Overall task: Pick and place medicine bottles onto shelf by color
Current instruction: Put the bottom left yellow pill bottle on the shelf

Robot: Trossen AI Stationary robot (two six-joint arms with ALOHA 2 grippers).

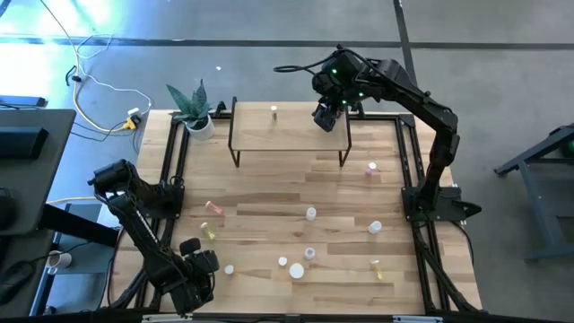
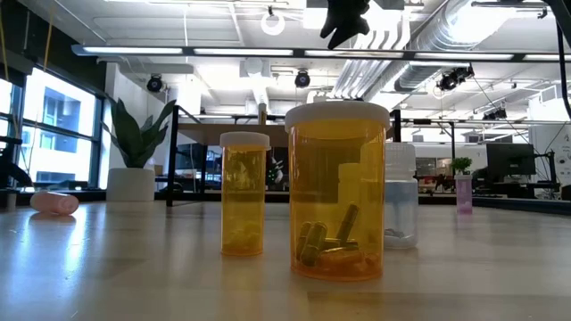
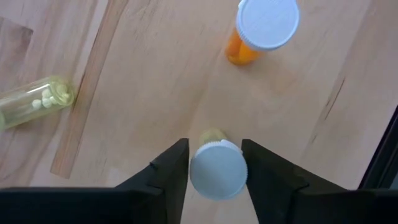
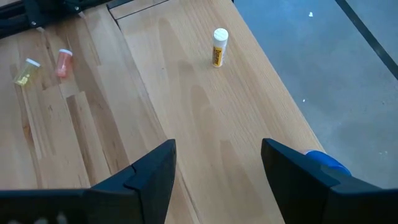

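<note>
The shelf (image 1: 287, 135) stands at the table's far side with one white-capped yellow bottle (image 4: 219, 46) upright on it. My right gripper (image 4: 217, 168) hangs open and empty above the shelf's right part (image 1: 327, 117). A blue cap (image 4: 326, 160) shows just outside one of its fingers, at the shelf's edge. My left gripper (image 3: 216, 165) is low at the table's near left (image 1: 202, 265), shut on a small white-capped bottle (image 3: 217, 171). An orange bottle (image 3: 264, 28) stands just beyond it. A yellow bottle (image 3: 31, 102) lies on its side nearby. My left gripper pinches the white cap's two sides (image 3: 194, 171) between its two fingers (image 3: 168, 171), coming from above and pointing down. The bottle stands upright under the fingers, its yellowish body (image 3: 213, 134) showing just past the cap. Whether its base is on the table, I cannot tell.
Several small bottles stand or lie across the table's middle and near side (image 1: 311, 213), (image 1: 375, 228), (image 1: 296, 269), (image 1: 377, 266); a pink one (image 1: 371, 169) is by the shelf's right leg. A potted plant (image 1: 195, 112) stands left of the shelf. Two orange bottles (image 2: 337, 192) fill the low view.
</note>
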